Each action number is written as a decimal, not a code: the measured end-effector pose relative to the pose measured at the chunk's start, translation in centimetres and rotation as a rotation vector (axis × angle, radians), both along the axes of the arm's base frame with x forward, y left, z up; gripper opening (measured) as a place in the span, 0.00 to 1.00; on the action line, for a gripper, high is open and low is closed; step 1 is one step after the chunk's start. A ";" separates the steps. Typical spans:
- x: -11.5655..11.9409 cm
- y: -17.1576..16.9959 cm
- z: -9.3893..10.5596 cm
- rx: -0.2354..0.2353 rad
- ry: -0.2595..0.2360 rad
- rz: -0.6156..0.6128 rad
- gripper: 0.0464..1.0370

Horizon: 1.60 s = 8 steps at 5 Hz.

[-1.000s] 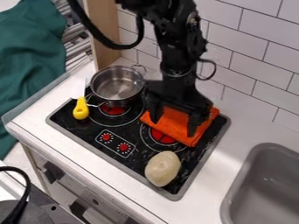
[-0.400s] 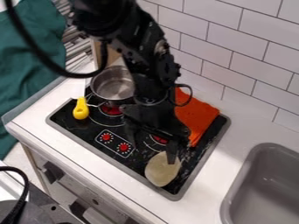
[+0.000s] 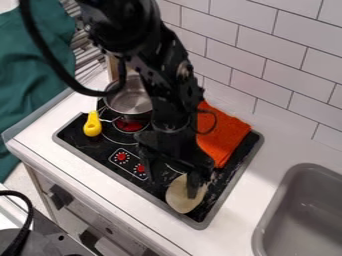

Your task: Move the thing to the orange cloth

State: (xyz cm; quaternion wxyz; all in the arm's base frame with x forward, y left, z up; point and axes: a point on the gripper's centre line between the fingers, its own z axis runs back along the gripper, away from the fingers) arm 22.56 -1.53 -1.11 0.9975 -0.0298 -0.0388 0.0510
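We judged the step in hand to be lining up a grasp on the pale, rounded thing [image 3: 179, 199], which lay at the near corner of the black stove top [image 3: 87, 146], apart from the orange cloth [image 3: 226, 136]; to do it well, we needed the 2 fingers on opposite sides of the thing, so a small shift toward the stove's near corner looked wise before any closing; we wanted to go low enough to grip below its widest part, yet stop short of pressing on the stove; a rounded surface could roll or squirt out if pinched near its edge, so a centred, gentle squeeze and a straight lift seemed best.

The gripper [image 3: 171, 185] stood wide open, with nothing held between its fingers; 1 finger [image 3: 194, 184] overlapped the thing's upper part in our view, while the other hung beside it, over the stove toward the red knobs [image 3: 121, 156]; whether the overlapping finger touched the thing or only hovered above it, we could not tell.
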 end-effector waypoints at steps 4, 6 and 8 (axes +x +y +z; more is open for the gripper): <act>1.2 -1.3 -3.6 -0.015 0.074 0.031 0.82; 3.2 -1.3 -1.2 0.023 0.036 0.020 0.82; 10.3 -3.6 2.3 0.028 -0.027 -0.059 0.82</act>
